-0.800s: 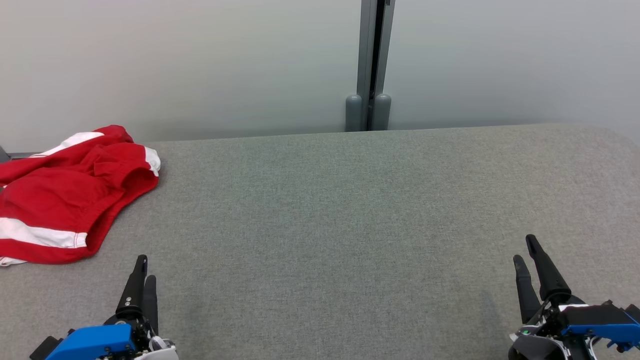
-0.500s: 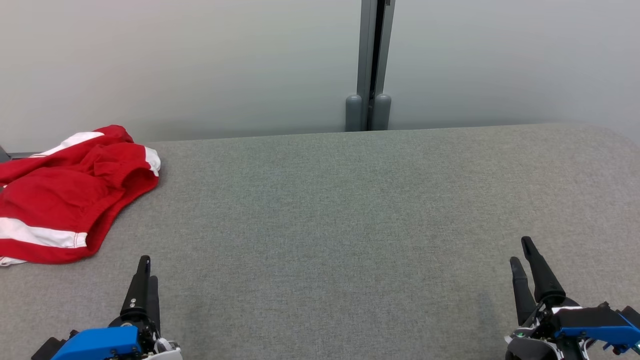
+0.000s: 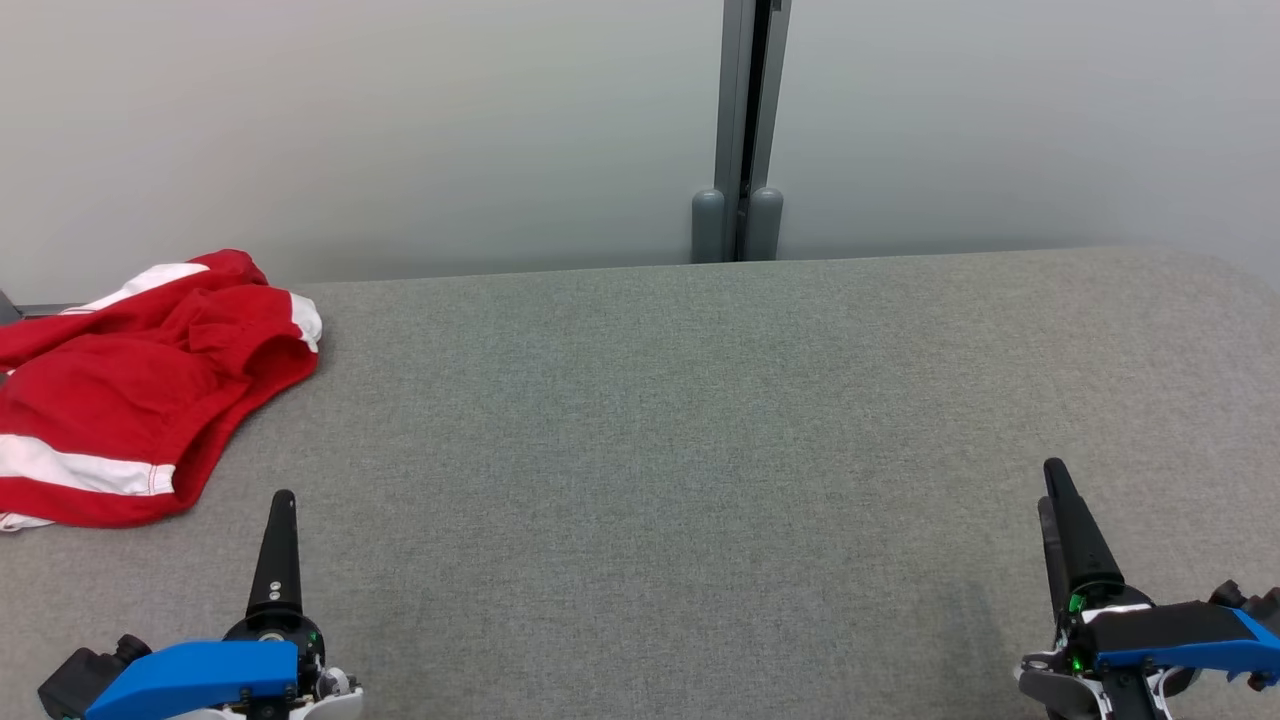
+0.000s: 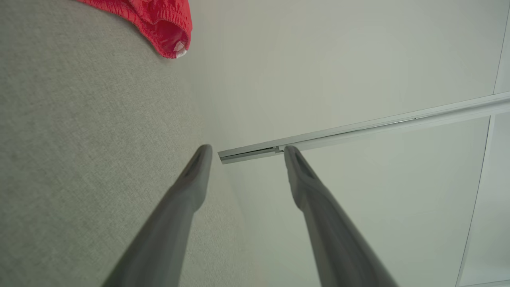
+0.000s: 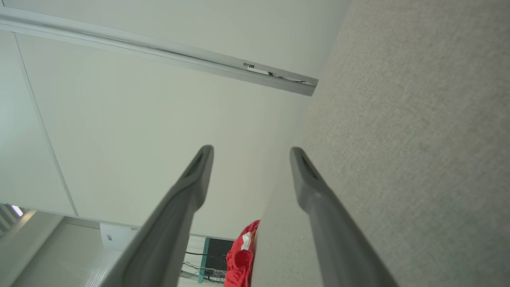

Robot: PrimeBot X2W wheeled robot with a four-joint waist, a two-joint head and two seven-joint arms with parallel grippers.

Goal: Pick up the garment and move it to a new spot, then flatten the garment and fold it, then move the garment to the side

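The garment (image 3: 130,395) is red with white stripes and lies crumpled at the far left of the grey table (image 3: 700,420). Its red hem (image 4: 167,24) shows at the top of the left wrist view, and a red bunch of it (image 5: 241,255) shows low in the right wrist view. My left gripper (image 3: 280,500) hovers at the lower left, a little to the right of and below the garment, and is apart from it. In the left wrist view its fingers (image 4: 195,175) stand apart, empty. My right gripper (image 3: 1050,490) sits at the lower right, open and empty, its fingers (image 5: 199,167) spread.
A pale wall with a grey vertical post (image 3: 742,130) stands behind the table's far edge. The table's right far corner (image 3: 1230,270) is rounded. Grey cloth surface stretches between the two grippers.
Both grippers have turned at the wrist, so their two fingers now line up edge-on in the head view. Each has risen slightly. The garment has not moved.
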